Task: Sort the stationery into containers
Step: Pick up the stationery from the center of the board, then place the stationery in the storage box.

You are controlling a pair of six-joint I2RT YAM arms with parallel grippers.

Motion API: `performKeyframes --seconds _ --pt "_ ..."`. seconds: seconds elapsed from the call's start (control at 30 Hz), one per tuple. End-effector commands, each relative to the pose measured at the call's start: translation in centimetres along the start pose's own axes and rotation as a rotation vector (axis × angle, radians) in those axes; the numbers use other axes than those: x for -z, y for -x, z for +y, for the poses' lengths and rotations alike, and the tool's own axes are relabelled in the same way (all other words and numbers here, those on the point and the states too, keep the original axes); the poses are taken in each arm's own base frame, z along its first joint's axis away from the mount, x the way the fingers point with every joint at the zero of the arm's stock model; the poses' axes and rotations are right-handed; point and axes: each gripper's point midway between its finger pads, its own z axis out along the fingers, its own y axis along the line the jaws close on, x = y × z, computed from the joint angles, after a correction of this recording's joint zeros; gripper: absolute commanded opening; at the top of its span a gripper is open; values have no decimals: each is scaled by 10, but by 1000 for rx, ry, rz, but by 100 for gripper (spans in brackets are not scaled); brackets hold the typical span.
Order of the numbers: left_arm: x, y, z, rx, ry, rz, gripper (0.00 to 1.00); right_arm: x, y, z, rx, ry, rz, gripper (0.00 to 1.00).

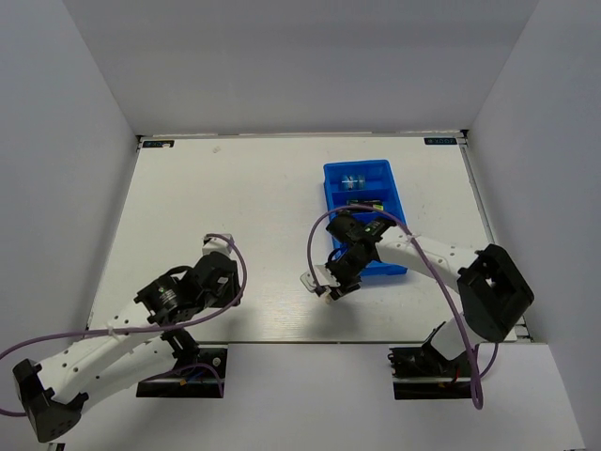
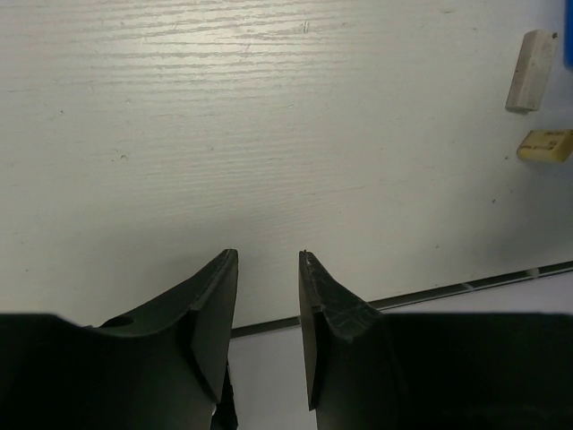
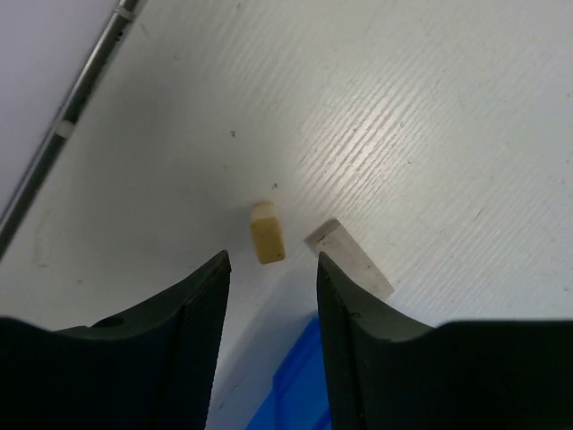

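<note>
"Stationery loose on the counter point(image 1: 235, 207), nearest us: what can you make out?"

"Two bits. A tiny tan piece point(image 3: 267, 233) and a small grey eraser point(image 3: 350, 261), lying just beside each other, not touching, close to the near left corner of the blue tray point(image 1: 358, 166)."

"And the right pincer point(image 3: 272, 258)?"

"It hangs over those two, fingers apart at a middling width, holding nothing. From its own camera the tan piece shows in the gap between the fingers, the eraser beside one fingertip. Whether the tips touch the counter I cannot tell."

"The left pincer point(image 2: 269, 253)?"

"Well off to the left over the counter, jaws parted narrowly, nothing in them. Its camera catches the same two bits away at the edge of its view."

"Farther back?"

"The tray lies on the right half of the counter, long side pointing away from us; the right arm's wrist covers its near end. Mid-tray there are dark highlighters point(image 1: 368, 202) with flecks of green and yellow, and at the far end a blue square pack point(image 1: 354, 181). Which compartments they lie in I cannot tell."
</note>
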Motion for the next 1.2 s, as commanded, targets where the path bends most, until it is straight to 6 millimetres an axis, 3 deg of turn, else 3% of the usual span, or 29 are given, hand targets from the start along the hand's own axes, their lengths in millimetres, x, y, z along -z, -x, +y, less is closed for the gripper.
performKeyframes --seconds 0.0,0.43,0.5,0.57,0.6,0.63,0.73,0.77,0.83,0.87,0.93,0.97,1.0,1.1,1.17 --pt "-1 -4 2 2 -4 -2 45 -7 -6 -14 17 -39 44 47" --pt "-2 -11 8 14 -6 -8 45 -35 -23 6 26 24 112 45" --pt "-3 -11 8 21 -6 -11 45 -39 -27 11 22 36 123 41" --pt "-5 -12 6 19 -12 -9 45 -43 -29 14 17 33 130 30" --pt "-6 -10 3 16 -23 -15 45 -44 -29 13 17 30 130 23" --pt "-9 -10 1 18 -31 -16 45 -44 -28 13 14 29 130 9" --pt "-19 -12 -5 -12 -46 2 45 -35 -15 6 17 -4 112 0" --pt "-22 -7 -21 -13 -105 -5 45 -30 -6 13 -5 13 91 0" --pt "-28 -7 -31 -28 -136 11 45 -11 21 -2 -26 -38 36 0" --pt "-31 0 -46 -30 -186 -3 45 0 39 -11 -49 -64 -6 0" --pt "-40 6 -61 -61 -224 2 46 33 68 -21 -150 -128 -43 0" --pt "-40 12 -75 -63 -279 -13 46 48 76 -20 -197 -159 -44 0" --pt "-44 11 -83 -90 -297 9 48 64 83 -30 -197 -213 -32 0" --pt "-59 21 -113 -104 -356 18 53 110 87 -46 -240 -381 44 0" --pt "-65 22 -125 -104 -363 42 55 133 63 -47 -268 -482 189 0"
